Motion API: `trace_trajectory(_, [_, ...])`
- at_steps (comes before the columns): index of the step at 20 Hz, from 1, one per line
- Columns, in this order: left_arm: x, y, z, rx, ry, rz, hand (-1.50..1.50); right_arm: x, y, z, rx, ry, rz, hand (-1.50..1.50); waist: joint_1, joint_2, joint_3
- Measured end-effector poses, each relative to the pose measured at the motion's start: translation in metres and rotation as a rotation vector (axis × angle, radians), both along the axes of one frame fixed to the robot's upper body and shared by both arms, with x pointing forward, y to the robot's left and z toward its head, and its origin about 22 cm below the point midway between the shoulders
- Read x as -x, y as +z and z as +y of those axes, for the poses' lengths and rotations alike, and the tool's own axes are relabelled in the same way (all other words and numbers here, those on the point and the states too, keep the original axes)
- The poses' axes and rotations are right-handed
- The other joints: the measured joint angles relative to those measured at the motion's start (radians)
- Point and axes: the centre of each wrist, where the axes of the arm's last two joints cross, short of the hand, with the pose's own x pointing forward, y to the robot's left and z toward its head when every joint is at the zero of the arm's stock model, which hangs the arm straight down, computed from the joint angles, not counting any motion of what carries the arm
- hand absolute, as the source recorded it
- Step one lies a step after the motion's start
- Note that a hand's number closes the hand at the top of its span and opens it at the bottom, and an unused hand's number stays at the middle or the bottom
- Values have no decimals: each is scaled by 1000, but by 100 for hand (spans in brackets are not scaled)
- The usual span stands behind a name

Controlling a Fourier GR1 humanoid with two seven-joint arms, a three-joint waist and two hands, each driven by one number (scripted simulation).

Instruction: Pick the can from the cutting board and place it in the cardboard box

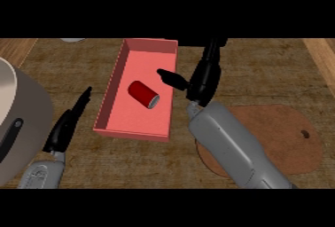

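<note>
Right hand (200, 85), centre: fingers straight, empty, beside box (110, 91). Can (142, 94): lying inside box, upper centre. Left hand (64, 127), lower left: fingers straight, empty. Cutting board (288, 142): lower right.

Red can (142, 94) in the box (137, 122)
We see the can on its side, lying diagonally on the pink box's floor; the brown cutting board (281, 137) lies to the right.

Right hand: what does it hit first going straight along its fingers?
Nothing clear: right hand points away along the right wall of the box, not at the can; way looks free to the view's edge, depth unclear.
</note>
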Motion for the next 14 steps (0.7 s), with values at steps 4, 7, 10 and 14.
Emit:
trace_trajectory(4, [4, 2, -1, 1, 8, 2, 0, 7, -16, -22, -27, -45, -52, -150, -7, -1, 0])
trace_trajectory(7, [4, 3, 4, -1, 14, 2, 0, 17, -27, -39, -53, -65, -70, -150, -12, -2, 0])
trace_trajectory(10, [4, 2, 6, -2, 10, 6, 0, 27, -40, -55, -60, -78, -81, -150, -13, -2, 0])
trace_trajectory(14, [3, 3, -1, 1, 11, -1, 0, 41, -57, -79, -54, -84, -79, -150, -15, -2, 0])
